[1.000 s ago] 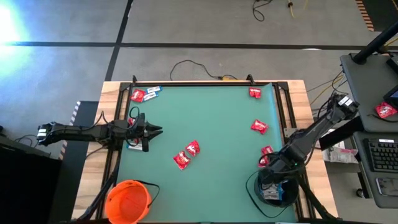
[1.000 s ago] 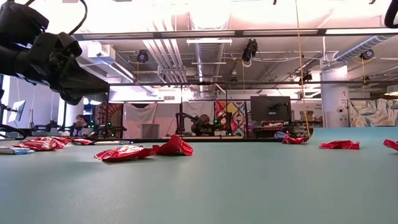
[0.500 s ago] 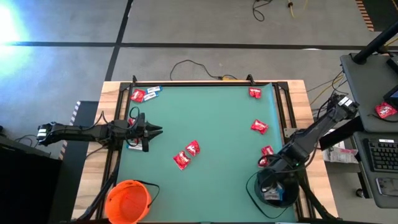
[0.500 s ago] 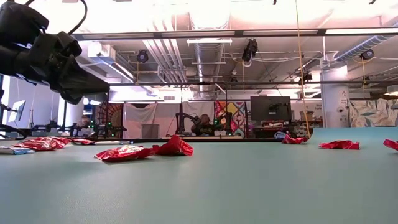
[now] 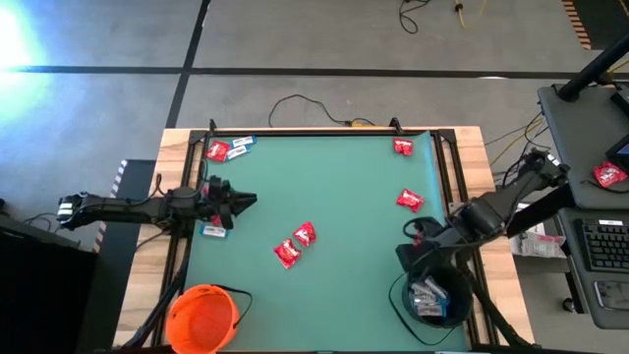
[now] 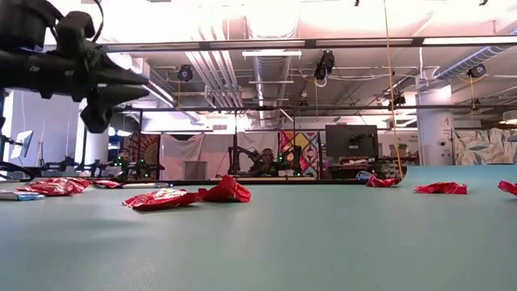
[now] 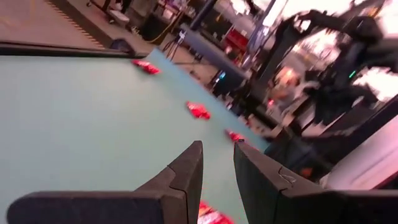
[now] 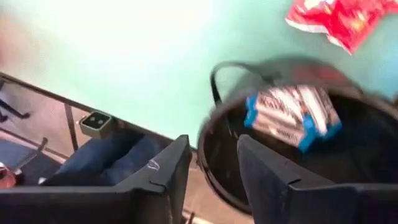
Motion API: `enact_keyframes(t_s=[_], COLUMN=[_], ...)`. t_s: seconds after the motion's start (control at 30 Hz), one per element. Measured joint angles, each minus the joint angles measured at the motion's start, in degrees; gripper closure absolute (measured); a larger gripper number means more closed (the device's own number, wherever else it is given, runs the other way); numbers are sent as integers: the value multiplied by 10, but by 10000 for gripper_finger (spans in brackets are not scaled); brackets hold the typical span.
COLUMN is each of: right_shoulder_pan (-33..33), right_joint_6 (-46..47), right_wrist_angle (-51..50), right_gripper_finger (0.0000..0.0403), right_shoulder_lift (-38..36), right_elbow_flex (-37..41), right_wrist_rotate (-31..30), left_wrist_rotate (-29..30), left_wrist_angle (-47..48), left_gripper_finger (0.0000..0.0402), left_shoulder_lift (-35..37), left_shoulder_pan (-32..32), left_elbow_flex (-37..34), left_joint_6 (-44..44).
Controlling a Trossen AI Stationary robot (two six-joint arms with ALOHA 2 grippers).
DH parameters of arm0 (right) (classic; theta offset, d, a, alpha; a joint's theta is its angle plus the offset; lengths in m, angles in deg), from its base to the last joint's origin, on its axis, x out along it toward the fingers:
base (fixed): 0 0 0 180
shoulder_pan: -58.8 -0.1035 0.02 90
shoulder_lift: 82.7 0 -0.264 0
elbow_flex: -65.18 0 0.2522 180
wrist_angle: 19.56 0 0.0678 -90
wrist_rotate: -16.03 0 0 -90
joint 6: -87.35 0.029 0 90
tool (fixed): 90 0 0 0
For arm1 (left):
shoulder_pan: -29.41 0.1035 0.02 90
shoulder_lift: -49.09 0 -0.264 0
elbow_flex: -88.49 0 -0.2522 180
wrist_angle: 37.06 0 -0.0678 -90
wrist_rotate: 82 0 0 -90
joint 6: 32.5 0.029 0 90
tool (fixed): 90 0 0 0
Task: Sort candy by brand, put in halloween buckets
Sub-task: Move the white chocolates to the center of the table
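Note:
Red-wrapped candy lies scattered on the green table: a pair (image 5: 295, 244) near the middle, single pieces (image 5: 409, 201) (image 5: 403, 147) on the right, one (image 5: 218, 150) at the far left beside a blue-and-white piece (image 5: 242, 144). The black bucket (image 5: 432, 300) stands at the near right with blue-and-white candy (image 8: 292, 115) inside. The orange bucket (image 5: 201, 317) stands at the near left. My right gripper (image 5: 411, 251) hangs open above the black bucket's far rim (image 8: 214, 124), pointing steeply down. My left gripper (image 5: 251, 202) hovers level at the left edge, its fingers (image 7: 186, 180) a narrow gap apart, holding nothing.
A blue-and-white piece (image 5: 211, 230) lies under the left arm. A red piece (image 8: 329, 18) lies on the table just past the black bucket. A black frame rail (image 5: 295, 130) runs along the table's far edge. A desk with a keyboard (image 5: 600, 246) stands to the right.
My right gripper has risen out of the black bucket and drawn toward the table's far edge, tipping less steeply. My left gripper has rolled about its pointing line and tipped up to level, staying in place.

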State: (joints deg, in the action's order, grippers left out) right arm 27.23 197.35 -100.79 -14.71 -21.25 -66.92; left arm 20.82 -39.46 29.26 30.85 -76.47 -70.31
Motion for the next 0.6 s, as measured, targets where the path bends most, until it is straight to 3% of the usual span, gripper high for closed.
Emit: enact_keyframes(t_s=[0.17, 0.27, 0.37, 0.47, 0.6], right_shoulder_pan=[61, 102, 141, 165, 170], right_joint_6=[-118, -199, -286, -347, -424], right_wrist_angle=[9, 26, 69, 112, 171], right_gripper_finger=[299, 306, 307, 301, 285], right_shoulder_lift=[27, 54, 85, 119, 169], right_elbow_flex=[12, 15, 13, -1, -32], right_wrist_rotate=[-36, -61, -53, -54, -58], left_wrist_rotate=[38, 87, 116, 82, 41], left_wrist_angle=[18, 133, 307, 466, 537], left_gripper_finger=[326, 324, 316, 302, 281], left_shoulder_lift=[-36, -75, -130, -194, -274], left_shoulder_pan=[3, 6, 29, 89, 190], left_elbow_flex=[38, 115, 208, 292, 353], left_joint_6=[-49, -45, -71, -93, -32])
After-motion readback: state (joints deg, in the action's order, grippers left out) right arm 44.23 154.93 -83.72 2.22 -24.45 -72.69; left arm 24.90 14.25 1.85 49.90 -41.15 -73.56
